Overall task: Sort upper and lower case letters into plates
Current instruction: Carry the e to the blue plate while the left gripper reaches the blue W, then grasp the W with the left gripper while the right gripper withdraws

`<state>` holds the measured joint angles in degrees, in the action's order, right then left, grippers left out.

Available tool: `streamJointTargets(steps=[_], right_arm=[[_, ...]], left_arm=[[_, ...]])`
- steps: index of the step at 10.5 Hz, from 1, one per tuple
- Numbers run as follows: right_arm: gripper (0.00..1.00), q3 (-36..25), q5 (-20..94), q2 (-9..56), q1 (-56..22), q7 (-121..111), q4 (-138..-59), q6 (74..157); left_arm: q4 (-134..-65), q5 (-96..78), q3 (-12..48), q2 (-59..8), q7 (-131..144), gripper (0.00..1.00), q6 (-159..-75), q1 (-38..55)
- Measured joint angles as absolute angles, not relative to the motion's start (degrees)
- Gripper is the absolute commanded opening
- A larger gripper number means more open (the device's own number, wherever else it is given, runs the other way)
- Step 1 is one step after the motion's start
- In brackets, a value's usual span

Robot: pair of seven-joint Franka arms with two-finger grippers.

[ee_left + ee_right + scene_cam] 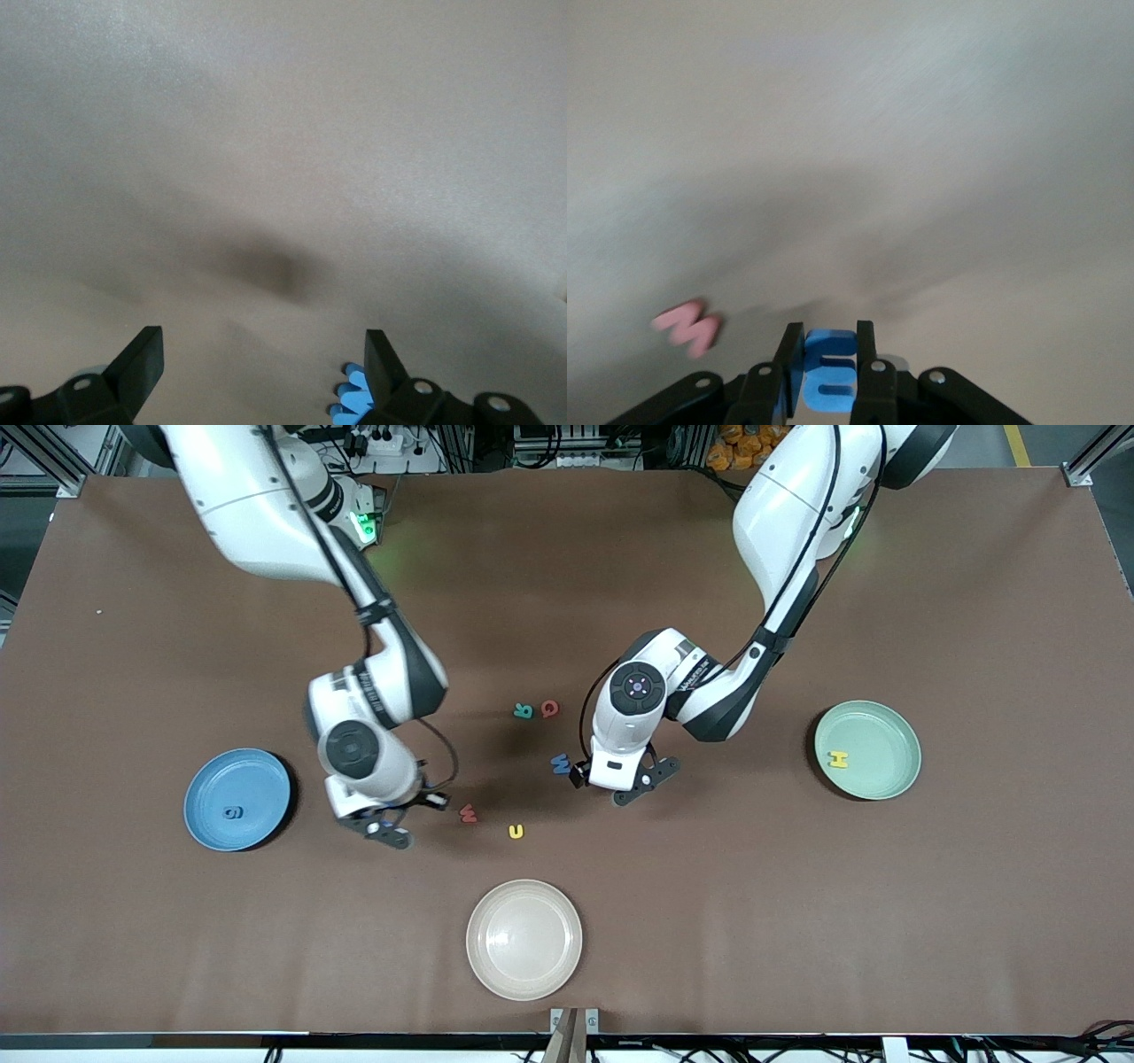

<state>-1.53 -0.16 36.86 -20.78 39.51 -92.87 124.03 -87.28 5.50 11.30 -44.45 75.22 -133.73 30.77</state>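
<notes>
We see the right gripper (390,833) low over the bare brown table (797,921), between the sky blue plate (237,799) and the red W (468,813), and in its wrist view the two black fingers (788,359) are pinched tight on a small blue letter piece (830,372), a chunky flat shape that reads like an e or a G, we cannot tell which. The left gripper (640,784) hangs over the middle of the table with its fingers spread wide and nothing between them; the blue W (560,763) lies just beside it, and one finger (383,363) partly covers that piece in the left wrist view. Loose on the cloth we have a teal R (524,710) and a red Q (549,708) side by side, farther from the camera than the blue W, then the red W and a yellow U (516,831) nearer to us, all tiny against the plates. The sky blue plate, toward the right arm's end, carries a dark blue letter (232,812) that nearly blends with its floor. The pale mint green plate (868,750), toward the left arm's end, holds a yellow H (838,759). A cream-white plate (524,939) sits nearest the camera.
</notes>
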Motion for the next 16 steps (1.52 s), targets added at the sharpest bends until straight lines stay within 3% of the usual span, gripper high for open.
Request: streamJointTargets(steps=[7,8,9,10,16], right_arm=[[0.00,-2.57,-5.56,35.72,-6.08,16.70,-95.47,122.78],[0.07,-2.60,-5.66,35.47,-4.72,14.16,-95.54,122.68],[0.38,-2.63,-5.71,35.25,-3.45,11.90,-95.62,122.62],[0.99,-2.64,-5.72,34.99,-2.12,9.82,-95.64,122.61],[1.00,-1.80,-5.72,34.15,-0.34,7.39,-95.64,122.61]], left_arm=[[-87.42,5.40,11.57,-46.08,75.23,1.00,-133.69,31.72],[-87.42,5.39,11.63,-46.14,75.23,1.00,-133.69,32.02],[-87.42,5.35,11.64,-46.29,75.24,1.00,-133.69,32.26],[-87.42,5.08,11.65,-46.48,75.35,1.00,-133.69,32.33],[-83.90,4.48,11.81,-46.89,76.12,1.00,-133.79,35.05]])
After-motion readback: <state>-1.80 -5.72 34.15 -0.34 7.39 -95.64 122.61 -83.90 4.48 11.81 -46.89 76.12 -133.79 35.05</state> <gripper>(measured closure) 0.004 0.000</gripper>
